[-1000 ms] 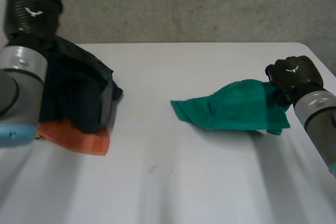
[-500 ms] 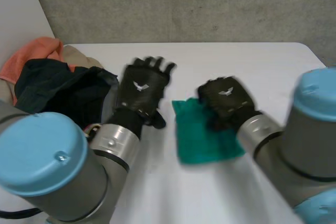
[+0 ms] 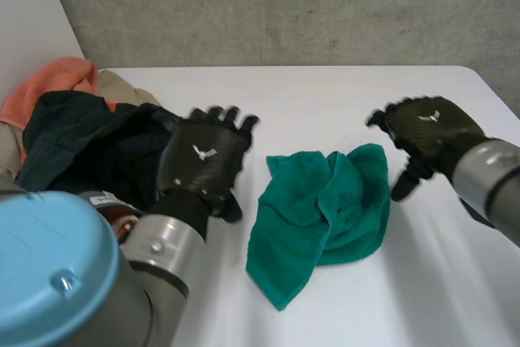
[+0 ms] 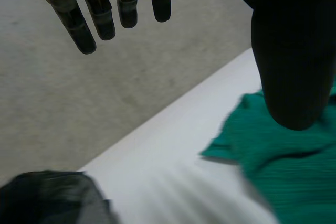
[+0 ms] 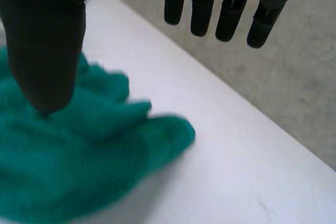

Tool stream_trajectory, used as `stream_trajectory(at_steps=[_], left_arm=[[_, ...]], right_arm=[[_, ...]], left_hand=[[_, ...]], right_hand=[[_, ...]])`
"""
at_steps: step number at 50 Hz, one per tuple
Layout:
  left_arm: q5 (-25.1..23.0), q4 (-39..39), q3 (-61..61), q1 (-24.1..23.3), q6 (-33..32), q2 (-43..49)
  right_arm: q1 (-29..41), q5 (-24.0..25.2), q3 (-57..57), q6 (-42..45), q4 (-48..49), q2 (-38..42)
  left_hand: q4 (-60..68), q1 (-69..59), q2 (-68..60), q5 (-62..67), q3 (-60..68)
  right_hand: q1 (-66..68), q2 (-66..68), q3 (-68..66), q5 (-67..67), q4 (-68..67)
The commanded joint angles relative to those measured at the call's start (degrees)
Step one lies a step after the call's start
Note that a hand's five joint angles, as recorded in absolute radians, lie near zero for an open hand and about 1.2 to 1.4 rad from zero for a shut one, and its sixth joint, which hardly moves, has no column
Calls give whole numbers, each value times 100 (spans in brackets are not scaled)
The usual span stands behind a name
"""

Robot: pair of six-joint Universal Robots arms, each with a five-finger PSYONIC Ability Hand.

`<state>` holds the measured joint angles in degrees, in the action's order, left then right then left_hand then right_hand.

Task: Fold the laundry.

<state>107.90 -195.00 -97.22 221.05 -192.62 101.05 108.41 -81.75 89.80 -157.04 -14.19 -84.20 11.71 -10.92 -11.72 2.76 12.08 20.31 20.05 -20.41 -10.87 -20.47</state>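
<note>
Left hand (image 3: 203,160) and right hand (image 3: 426,132) hover with fingers spread, holding nothing, either side of the crumpled green cloth (image 3: 321,209) on the table (image 3: 325,91). The left arm (image 3: 158,253) partly hides the dark clothes pile (image 3: 81,140).

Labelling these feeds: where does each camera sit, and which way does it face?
Head view: behind, between the arms, looking down at the table; shows left hand, right hand.
Left wrist view: on left wrist, along its own open hand toward the green cloth.
Right wrist view: on right wrist, along its own open hand.
All three share the green cloth.
</note>
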Motion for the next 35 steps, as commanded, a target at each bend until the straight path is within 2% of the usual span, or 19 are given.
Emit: stream_trajectory(at_steps=[1, 8, 13, 19, 23, 27, 29, 32, 35], left_arm=[[-6, 235, 72, -475, 462, 450], [21, 217, 528, -668, 603, 1188], [47, 217, 977, -792, 971, 1654], [56, 261, 1407, -853, 1683, 2101], [56, 366, 1662, -984, 1754, 2418], [56, 454, 1821, -1003, 1790, 2630], [56, 489, 1865, -1011, 1790, 2700], [73, 516, 1918, -1003, 1772, 2744], [143, 498, 1935, -985, 1746, 2745]], right_arm=[[-496, 159, 819, 903, -198, -254], [-549, 801, 1355, 1000, 1206, -228], [-750, 1143, 1102, 1052, 1928, 70], [-1006, 1873, 275, 1755, 1649, 940], [-997, 2260, -129, 2282, 1341, 1546], [-962, 2436, -437, 2827, 1173, 2144], [-953, 2427, -542, 3125, 1173, 2424], [-944, 2436, -657, 3285, 1173, 2689], [-944, 2392, -815, 3329, 1182, 2918]], left_hand=[[187, -266, -186, 82, 150], [187, -266, -186, 82, 150], [254, -333, -253, 149, 217], [557, -636, -556, 452, 520], [607, -686, -606, 502, 570], [910, -988, -909, 805, 873], [1361, -1440, -1361, 1256, 1325], [3159, -3238, -3158, 3054, 3122], [5094, -5173, -5093, 4989, 5057]], right_hand=[[811, 837, -801, -755, -795], [677, 703, -667, -621, -661], [593, 618, -582, -536, -576], [626, 652, -616, -570, -610], [626, 652, -616, -570, -610], [593, 618, -582, -537, -576], [593, 618, -582, -536, -576], [659, 685, -649, -603, -643], [1547, 1573, -1536, -1491, -1530]])
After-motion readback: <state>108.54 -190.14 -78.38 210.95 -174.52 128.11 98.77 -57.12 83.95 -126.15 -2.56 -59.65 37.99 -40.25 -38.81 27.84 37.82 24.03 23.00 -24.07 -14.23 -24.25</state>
